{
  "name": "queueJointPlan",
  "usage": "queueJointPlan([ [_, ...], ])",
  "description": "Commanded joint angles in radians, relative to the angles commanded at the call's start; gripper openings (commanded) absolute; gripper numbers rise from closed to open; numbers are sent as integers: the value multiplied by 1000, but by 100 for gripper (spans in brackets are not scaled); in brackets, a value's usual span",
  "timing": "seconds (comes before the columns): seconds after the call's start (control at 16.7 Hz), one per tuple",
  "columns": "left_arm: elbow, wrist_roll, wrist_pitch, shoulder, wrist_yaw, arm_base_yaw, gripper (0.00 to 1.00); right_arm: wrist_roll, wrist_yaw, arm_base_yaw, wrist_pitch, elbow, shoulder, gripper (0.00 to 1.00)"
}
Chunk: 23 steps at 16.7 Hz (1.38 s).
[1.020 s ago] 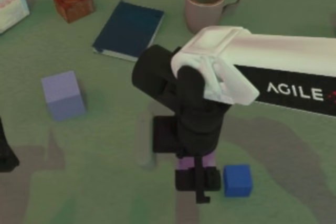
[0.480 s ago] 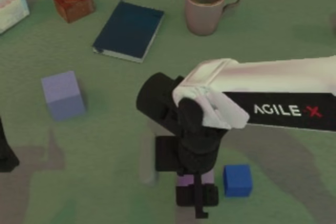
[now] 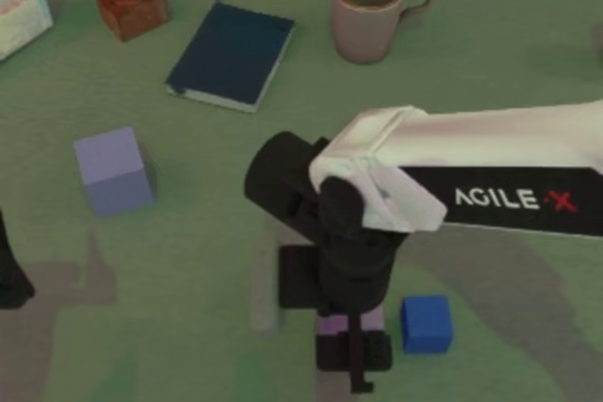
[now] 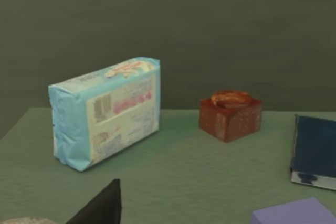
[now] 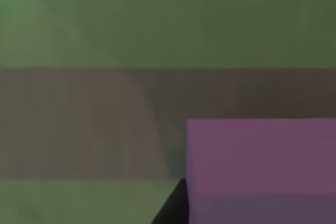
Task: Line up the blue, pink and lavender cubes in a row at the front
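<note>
Right tool (image 3: 353, 350) over pink cube (image 3: 332, 325), blue cube (image 3: 426, 324) beside

right arm (image 3: 471, 171) swung toward the table's front, right gripper (image 3: 350, 350) lowered slightly beside blue cube (image 3: 426, 324)

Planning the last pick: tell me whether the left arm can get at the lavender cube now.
Probably yes. The lavender cube sits alone on the table's left side, nothing on or against it, and the left gripper is parked close by at that edge.

Blue cube (image 3: 426, 324), smallest, sits near the front. Pink cube (image 3: 332, 325) lies just left of it, mostly hidden. Lavender cube (image 3: 113, 170), largest, rests well apart at the left.
</note>
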Motion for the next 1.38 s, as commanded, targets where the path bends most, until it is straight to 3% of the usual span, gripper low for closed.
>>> queueJointPlan([
  [0.36,0,0,0,0,0,0,100,0,0,0,0,0,0,98],
  [0.96,0,0,0,0,0,0,100,-1,0,-1,-4,3,-2,100],
  [1.38,0,0,0,0,0,0,100,-5,-1,4,-231,153,-71,100],
])
